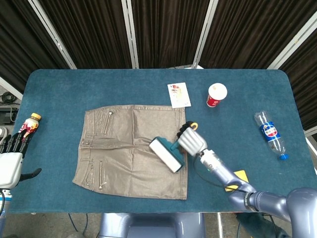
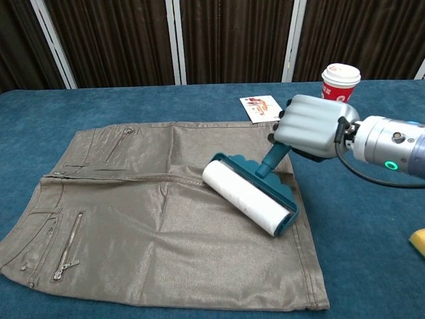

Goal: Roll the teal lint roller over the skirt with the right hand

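A brown-grey skirt (image 1: 124, 148) (image 2: 133, 219) with zip pockets lies flat on the blue table. The teal lint roller (image 1: 166, 154) (image 2: 249, 196) rests with its white drum on the skirt's right part, near the hem edge. My right hand (image 1: 191, 141) (image 2: 312, 127) grips the roller's teal handle from the right, above the skirt's right border. My left hand (image 1: 11, 158) hovers at the table's far left edge, fingers apart, holding nothing; the chest view does not show it.
A printed card (image 1: 179, 95) (image 2: 263, 107) and a red paper cup (image 1: 216, 94) (image 2: 339, 83) stand behind the skirt. A plastic bottle (image 1: 270, 134) lies at the right, a yellow sponge (image 1: 237, 176) near the front right, a small drink bottle (image 1: 29, 128) at the left.
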`<state>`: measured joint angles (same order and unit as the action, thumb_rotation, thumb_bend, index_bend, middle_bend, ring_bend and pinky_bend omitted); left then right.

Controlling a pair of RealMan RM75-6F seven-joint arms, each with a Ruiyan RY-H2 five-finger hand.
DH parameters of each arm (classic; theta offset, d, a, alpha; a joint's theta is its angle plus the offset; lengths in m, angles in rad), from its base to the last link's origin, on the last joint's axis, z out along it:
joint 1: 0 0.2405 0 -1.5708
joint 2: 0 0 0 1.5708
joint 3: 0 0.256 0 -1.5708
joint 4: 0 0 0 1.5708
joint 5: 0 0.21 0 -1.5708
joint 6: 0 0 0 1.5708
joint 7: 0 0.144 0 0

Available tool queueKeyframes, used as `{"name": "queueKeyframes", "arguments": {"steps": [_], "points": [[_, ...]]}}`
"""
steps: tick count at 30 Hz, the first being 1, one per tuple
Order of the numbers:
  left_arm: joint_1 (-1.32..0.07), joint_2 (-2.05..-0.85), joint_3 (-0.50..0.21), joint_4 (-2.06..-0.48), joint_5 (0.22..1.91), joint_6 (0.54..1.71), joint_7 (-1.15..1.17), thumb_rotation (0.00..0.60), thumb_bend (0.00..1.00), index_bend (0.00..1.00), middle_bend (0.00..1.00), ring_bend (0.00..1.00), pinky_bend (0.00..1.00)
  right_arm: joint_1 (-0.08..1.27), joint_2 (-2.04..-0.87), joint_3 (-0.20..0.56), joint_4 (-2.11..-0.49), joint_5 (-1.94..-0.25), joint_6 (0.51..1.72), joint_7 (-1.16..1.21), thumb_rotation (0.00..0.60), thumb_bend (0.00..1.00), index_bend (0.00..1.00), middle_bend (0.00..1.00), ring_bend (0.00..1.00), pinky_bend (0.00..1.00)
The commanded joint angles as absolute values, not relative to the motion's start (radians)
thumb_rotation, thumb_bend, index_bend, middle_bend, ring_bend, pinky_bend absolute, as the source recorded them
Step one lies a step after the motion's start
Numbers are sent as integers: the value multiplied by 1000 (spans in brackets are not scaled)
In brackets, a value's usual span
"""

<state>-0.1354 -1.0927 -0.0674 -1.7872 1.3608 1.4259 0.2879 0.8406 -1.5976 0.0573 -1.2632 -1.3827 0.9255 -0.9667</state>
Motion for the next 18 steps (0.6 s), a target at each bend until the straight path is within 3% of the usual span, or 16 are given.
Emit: {"name": "queueKeyframes", "arguments": {"steps": [1,11,18], "points": [[-135,-1092,-68,-1786,1359,1427,285,600,3,0,0,0,0,861,-1622,55,-1324,-1381,909,-1034,600,982,480,433,331,359],[-133,-1083,-69,-1783,1356,1427,269,600,6,0,0,0,0,894,-1692,50,-1468,-1343,882,-1199,600,982,480,434,332,359],[-132,-1077,-69,-1783,1357,1427,257,600,8,0,0,0,0,904,-1728,49,-1486,-1299,887,-1273,600,981,480,434,332,359]]}}
